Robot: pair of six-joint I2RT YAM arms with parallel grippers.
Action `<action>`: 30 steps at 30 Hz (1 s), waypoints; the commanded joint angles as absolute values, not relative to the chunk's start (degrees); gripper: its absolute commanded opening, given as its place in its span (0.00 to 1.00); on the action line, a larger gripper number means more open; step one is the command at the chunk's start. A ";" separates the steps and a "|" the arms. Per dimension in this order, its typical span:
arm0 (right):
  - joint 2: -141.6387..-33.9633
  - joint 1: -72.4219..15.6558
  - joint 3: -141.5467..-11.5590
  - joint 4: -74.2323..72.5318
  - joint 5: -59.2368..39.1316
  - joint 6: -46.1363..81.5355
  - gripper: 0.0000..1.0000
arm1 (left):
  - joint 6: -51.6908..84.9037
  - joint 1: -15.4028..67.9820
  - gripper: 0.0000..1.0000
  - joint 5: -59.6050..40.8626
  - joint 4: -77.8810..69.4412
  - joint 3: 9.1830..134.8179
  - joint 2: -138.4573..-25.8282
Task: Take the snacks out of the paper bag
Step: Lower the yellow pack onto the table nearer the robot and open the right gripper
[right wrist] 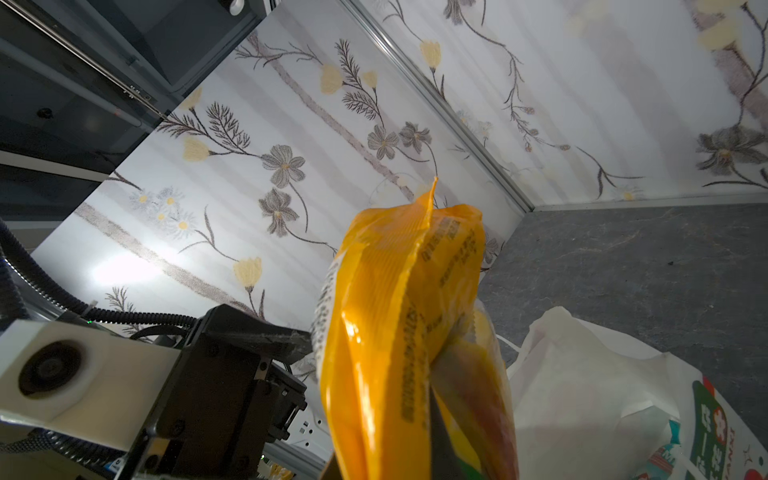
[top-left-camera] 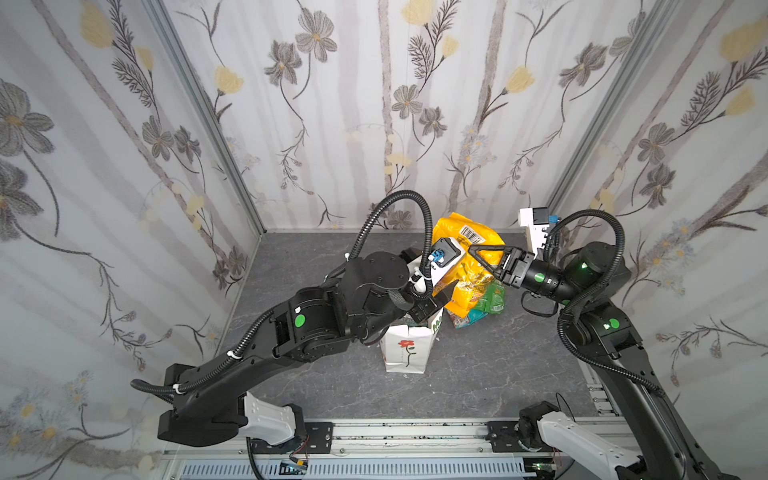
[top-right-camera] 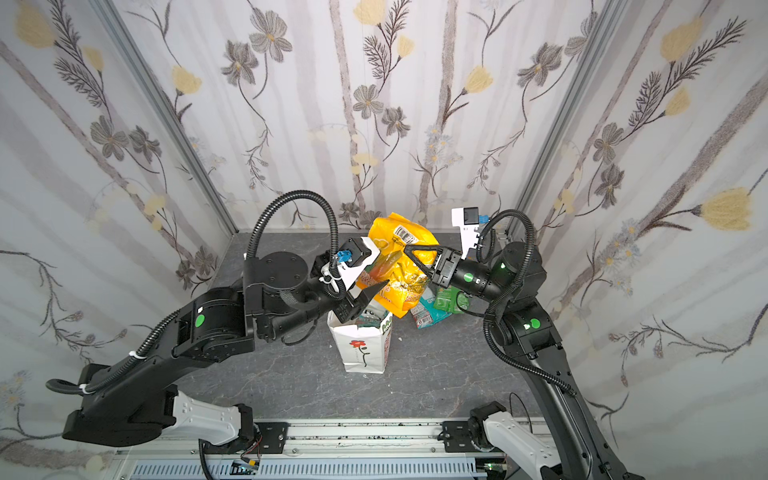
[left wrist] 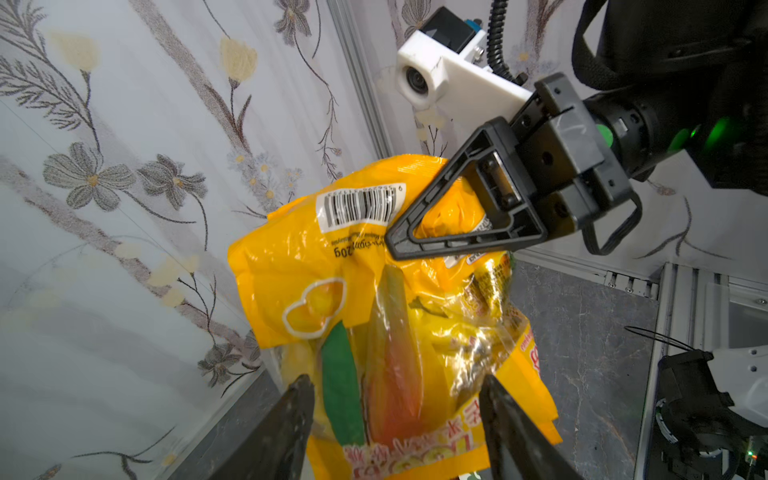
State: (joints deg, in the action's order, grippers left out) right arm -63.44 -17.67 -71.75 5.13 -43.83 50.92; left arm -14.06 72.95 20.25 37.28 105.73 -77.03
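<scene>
Surface: dark grey, stone-veined tabletop, with an aluminium rail along the near edge.
Room: wall panels on three sides, papered with grey and yellow flowers and joined by aluminium corner posts.
Paper bag: upright near the middle of the tabletop, red flower to the front, mouth open.
Yellow packet: in the air above and just behind the bag's mouth, barcode end uppermost.
Right gripper: fingers clamped together on the packet's upper part, beside the barcode.
Left gripper: fingers parted, one on each side of the packet's lower end; I cannot tell if they touch it.
Green packet: lying on the tabletop just right of the bag.
Teal packet: on the tabletop against the green one, under the raised packet.
</scene>
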 commanded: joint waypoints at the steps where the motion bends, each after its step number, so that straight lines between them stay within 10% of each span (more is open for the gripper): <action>1: -62.68 -13.36 -73.04 -0.63 -46.30 52.13 0.00 | -11.70 72.98 0.70 20.76 32.00 102.26 -73.71; 10: -58.99 4.68 -67.76 -0.61 -50.62 53.00 0.00 | -5.93 73.00 1.00 24.23 33.77 91.89 -65.43; 30: -67.38 11.66 -43.90 11.66 -47.68 32.74 0.00 | -1.13 70.89 1.00 24.74 37.64 82.36 -63.37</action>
